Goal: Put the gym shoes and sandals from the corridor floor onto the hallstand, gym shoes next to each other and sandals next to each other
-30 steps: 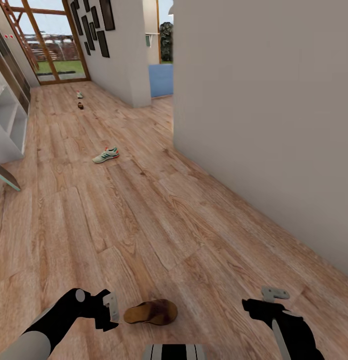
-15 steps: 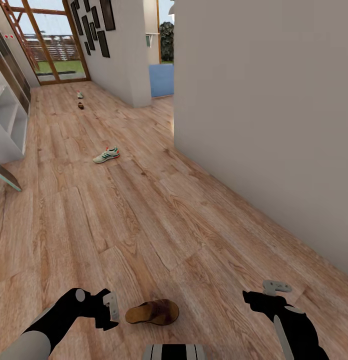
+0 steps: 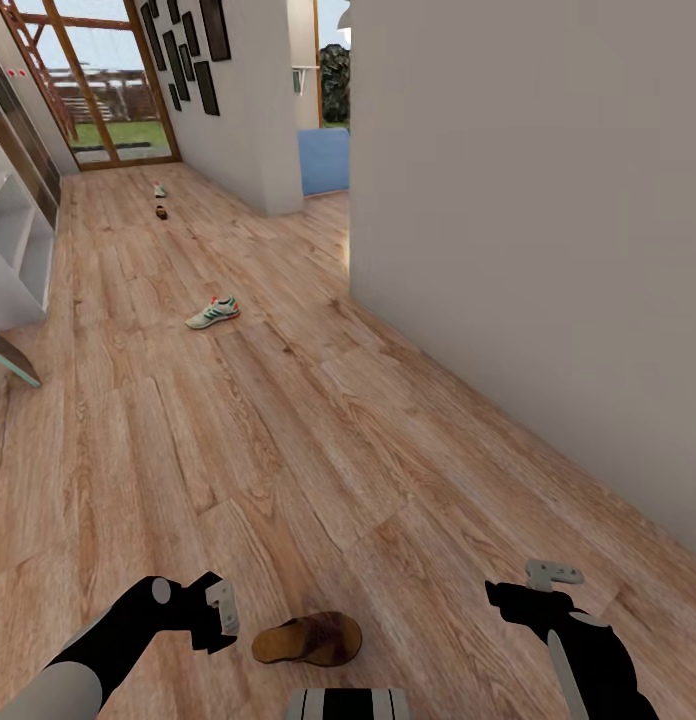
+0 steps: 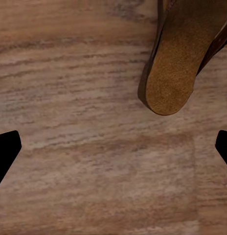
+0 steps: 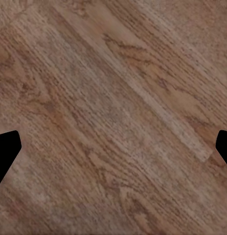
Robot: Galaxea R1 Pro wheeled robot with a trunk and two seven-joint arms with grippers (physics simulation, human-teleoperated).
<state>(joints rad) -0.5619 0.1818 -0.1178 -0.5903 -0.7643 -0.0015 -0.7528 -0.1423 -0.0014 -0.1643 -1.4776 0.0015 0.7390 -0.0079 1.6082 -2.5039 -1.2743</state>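
A dark brown sandal (image 3: 308, 640) with a tan footbed lies on the corridor floor (image 3: 288, 450) just in front of me. My left gripper (image 3: 223, 610) hangs open close beside its heel; the left wrist view has that heel (image 4: 179, 63) off to one side of the open left gripper (image 4: 113, 152). My right gripper (image 3: 553, 577) is open over bare planks, as is also seen in the right wrist view (image 5: 113, 152). One gym shoe (image 3: 213, 313) lies mid-corridor. A second gym shoe (image 3: 159, 189) and a second sandal (image 3: 161, 211) lie far down the corridor. The hallstand (image 3: 16, 250) is cut off at the left edge.
A long grey wall (image 3: 528, 250) runs along my right, ending at a corner with an opening and a blue panel (image 3: 323, 160) behind it. Glass doors (image 3: 108, 90) close the corridor's far end. A slanted teal-edged board (image 3: 13, 357) juts in at the left.
The whole view has shifted a little, so the near sandal sits lower in the picture. My right gripper shows slightly higher. Nothing was grasped or released.
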